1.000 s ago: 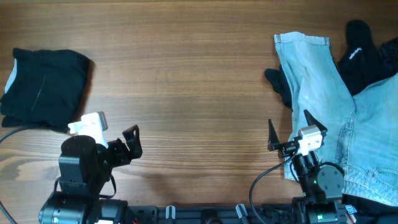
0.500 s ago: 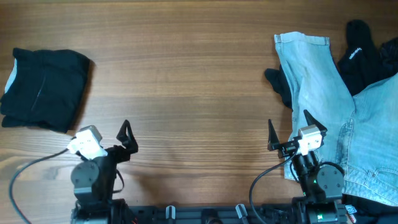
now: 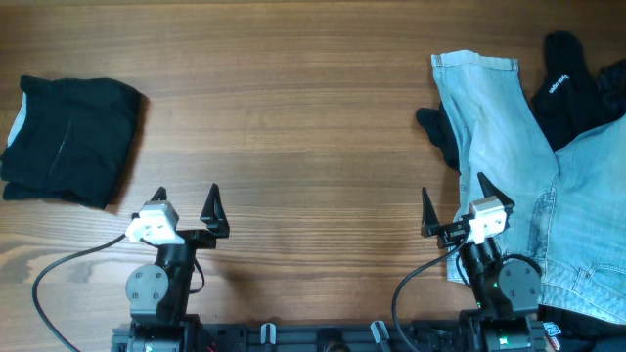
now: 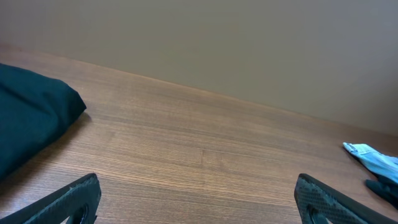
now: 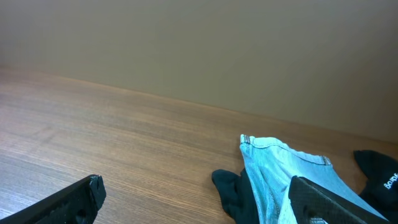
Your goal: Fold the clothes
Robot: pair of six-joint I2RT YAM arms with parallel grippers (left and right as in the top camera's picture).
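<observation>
Table: we see a wooden tabletop [image 3: 313, 117] that bears all the clothes.
Jeans: light blue denim jeans [image 3: 489, 127] lie unfolded on the right side. One stitched end points to the far edge, and the rest spreads toward the near right corner.
Folded garment: a black folded garment [image 3: 68, 137] sits at the far left, well apart from the jeans.
Black clothing: a black top with white lettering [image 3: 572, 93] lies crumpled at the far right, touching the jeans. We see a black piece [image 3: 438, 132] poking out from under their left edge.
Left gripper: the left gripper [image 3: 186, 196] has its fingers spread wide and holds nothing. It is over the wood, near the folded garment but apart from it.
Right gripper: the right gripper [image 3: 453, 191] is likewise spread and empty, just beside the jeans' left edge.
</observation>
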